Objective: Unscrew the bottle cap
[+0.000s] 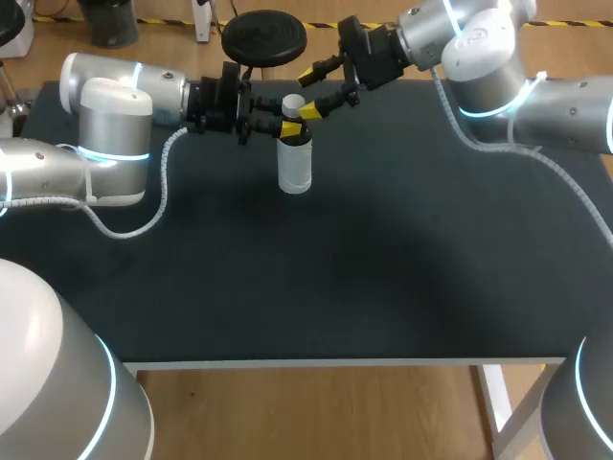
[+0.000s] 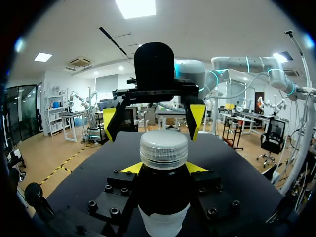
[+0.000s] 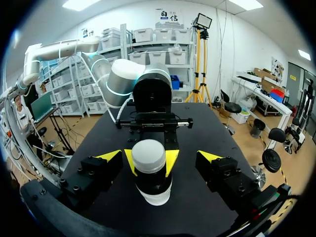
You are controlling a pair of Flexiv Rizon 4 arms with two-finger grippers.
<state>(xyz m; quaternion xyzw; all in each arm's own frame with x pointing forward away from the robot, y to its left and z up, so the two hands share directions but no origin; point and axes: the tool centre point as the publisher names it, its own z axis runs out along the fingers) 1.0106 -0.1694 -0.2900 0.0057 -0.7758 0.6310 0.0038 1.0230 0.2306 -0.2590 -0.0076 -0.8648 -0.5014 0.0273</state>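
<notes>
Head view gives you the layout. The bottle (image 1: 294, 168) stands upright on the counter (image 1: 383, 268), toward its far side, with the cap (image 1: 292, 102) on top. The left claw (image 1: 285, 126) comes in level from the left and is clamped on the bottle just under the cap, one yellow tip on each side. The left wrist view confirms this, with dark glass filling the gap between its tips.

The right claw (image 1: 308, 93) comes in from the far right, tilted down toward the cap, with its fingers spread wide. In the right wrist view the cap sits in that gap, nearer the left finger, and is clear of both fingers (image 3: 98, 170). So the right claw is open and holding nothing.

What matters for you is the line-up. The bottle's long axis is vertical, so the twist has to turn about that upright line. The cap lies ahead of the right claw, a little left of centre. From the head view, the tips look to be only just beside the cap, maybe a touch short of it. I'd judge you need a small push forward before closing, and the cap still looks fully screwed on.
</notes>
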